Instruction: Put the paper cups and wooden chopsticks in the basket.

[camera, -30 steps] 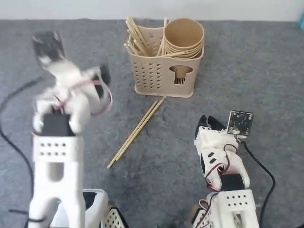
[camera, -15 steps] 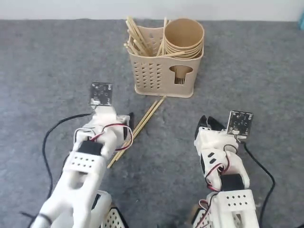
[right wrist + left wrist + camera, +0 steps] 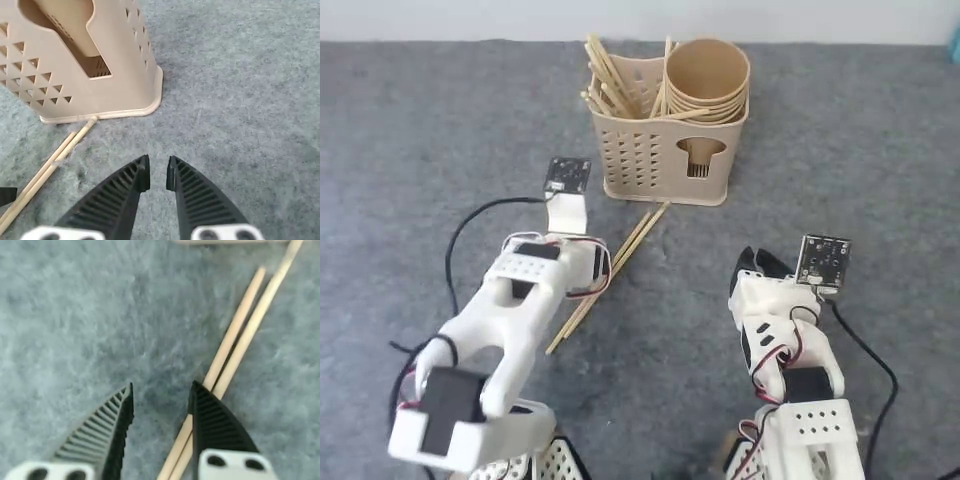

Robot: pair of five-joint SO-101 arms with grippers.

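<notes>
The beige basket [image 3: 660,160] stands at the back of the grey carpet, with stacked paper cups [image 3: 708,75] and several wooden chopsticks [image 3: 615,85] inside. Two loose chopsticks [image 3: 638,235] lie slanting on the carpet in front of it. My left gripper [image 3: 598,262] is low over their middle. In the left wrist view it [image 3: 162,389] is open, and one finger [image 3: 212,425] covers the pair of chopsticks [image 3: 242,337]. My right gripper [image 3: 752,262] rests to the right, shut with nothing in it [image 3: 158,162], facing the basket [image 3: 75,75] and the chopstick ends [image 3: 55,160].
Grey carpet [image 3: 860,160] lies bare on both sides of the basket. Cables trail from the left arm [image 3: 455,260] and the right arm [image 3: 875,360]. A pale wall edge runs along the back.
The left arm came down from a raised pose at the left and moved forward, so its gripper now sits over the loose chopsticks. The right arm has stayed still.
</notes>
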